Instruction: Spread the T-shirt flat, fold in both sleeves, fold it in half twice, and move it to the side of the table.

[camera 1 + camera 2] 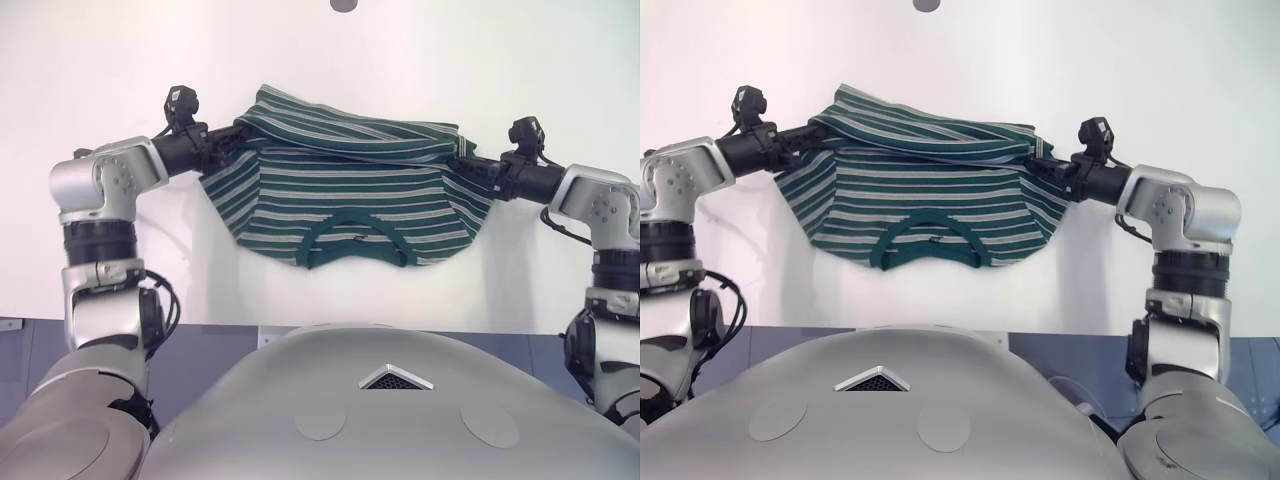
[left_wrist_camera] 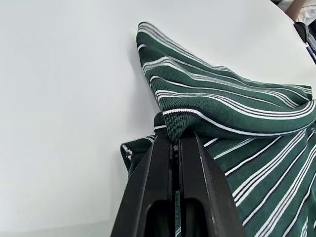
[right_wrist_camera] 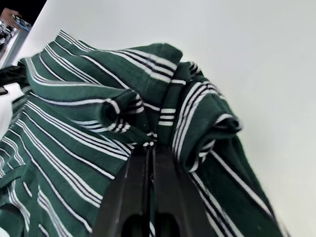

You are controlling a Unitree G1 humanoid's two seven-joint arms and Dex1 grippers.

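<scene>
On the white counter [image 1: 120, 60], the green striped T-shirt [image 1: 345, 205] lies bunched, its collar toward the near edge and its far part folded over. The left gripper [image 2: 175, 142] pinches its left side and the right gripper [image 3: 149, 144] pinches its right side. Counter surface extends wide on either side.

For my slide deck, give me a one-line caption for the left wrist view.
Left end effector shut on a bunched edge of the green striped T-shirt, against the white table.
</scene>
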